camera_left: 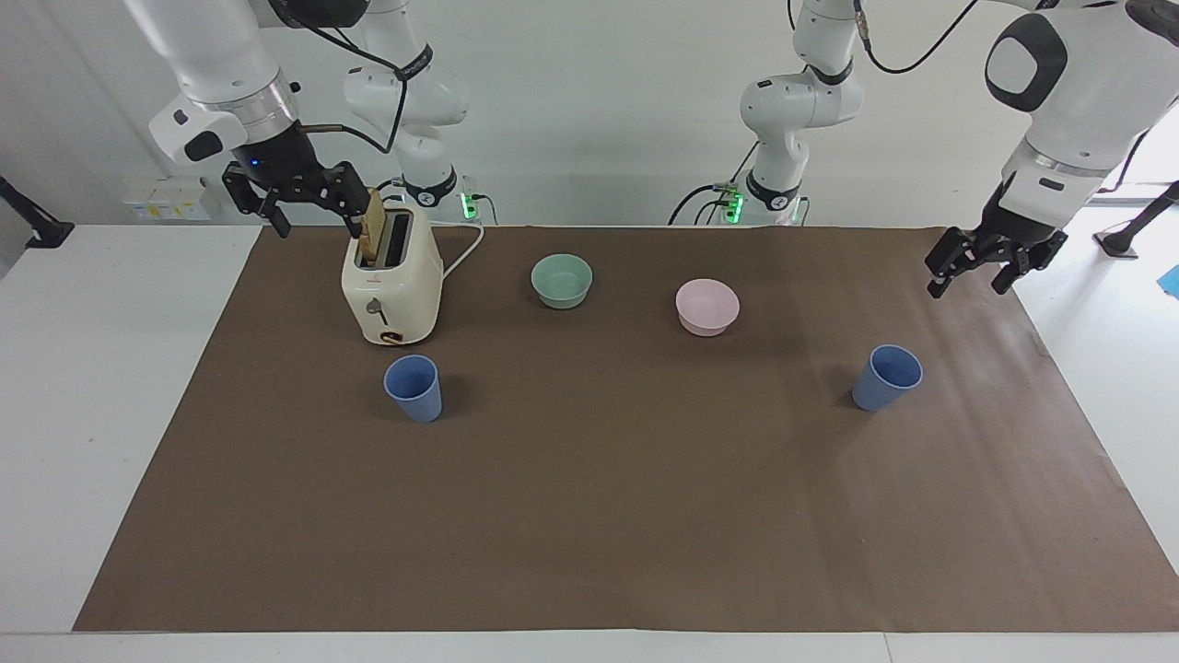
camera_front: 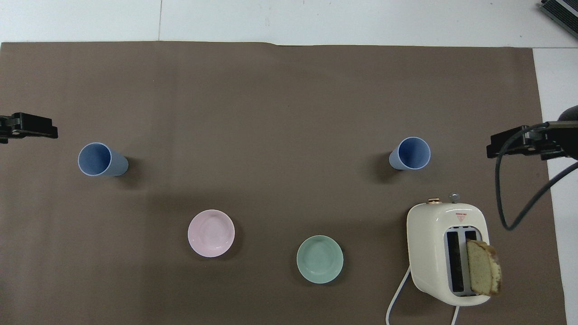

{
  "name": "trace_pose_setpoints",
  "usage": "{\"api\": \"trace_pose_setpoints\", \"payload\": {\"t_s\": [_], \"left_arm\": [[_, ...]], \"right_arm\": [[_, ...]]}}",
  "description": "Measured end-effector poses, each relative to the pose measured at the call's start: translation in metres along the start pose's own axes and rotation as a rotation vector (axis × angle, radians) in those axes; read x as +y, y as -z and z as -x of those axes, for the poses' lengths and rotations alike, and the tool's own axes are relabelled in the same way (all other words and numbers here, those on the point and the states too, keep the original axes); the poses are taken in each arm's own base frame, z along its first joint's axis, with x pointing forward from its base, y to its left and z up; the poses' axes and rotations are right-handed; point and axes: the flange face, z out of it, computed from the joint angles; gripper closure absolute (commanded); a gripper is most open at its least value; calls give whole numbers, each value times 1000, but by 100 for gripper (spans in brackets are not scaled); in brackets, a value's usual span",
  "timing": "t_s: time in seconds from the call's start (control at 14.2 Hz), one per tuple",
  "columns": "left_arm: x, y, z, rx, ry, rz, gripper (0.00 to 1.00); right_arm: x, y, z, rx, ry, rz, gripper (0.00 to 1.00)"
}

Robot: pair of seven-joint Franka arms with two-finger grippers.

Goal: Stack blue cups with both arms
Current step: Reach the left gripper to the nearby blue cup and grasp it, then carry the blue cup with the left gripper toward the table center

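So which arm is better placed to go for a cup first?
Left, probably. The left tool hangs open, high, close to one blue cup; the right tool waits up by the toaster.

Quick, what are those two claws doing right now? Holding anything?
Left gripper: open, holding nothing, up over the mat's edge near a blue cup.
Right gripper: open, holding nothing, hanging by the toaster.
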Motion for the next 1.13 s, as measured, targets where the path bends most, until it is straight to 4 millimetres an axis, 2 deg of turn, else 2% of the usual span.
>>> {"api": "trace_pose_setpoints", "payload": {"t_s": [0.21,0.77,0.99,1.06,1.13], "left_arm": [[-21,-48,2,-26,36,-2,0],[-41,-154,17,-78,89,13,0],[-40,-178,23,-84,105,33,0],[-40,-185,24,-94,107,36,34],[-40,-190,25,-100,112,38,72]], "right_arm": [[0,0,0,0,0,0,0],[0,0,0,0,0,0,0],[0,0,0,0,0,0,0],[0,0,0,0,0,0,0],[0,0,0,0,0,0,0]]}}
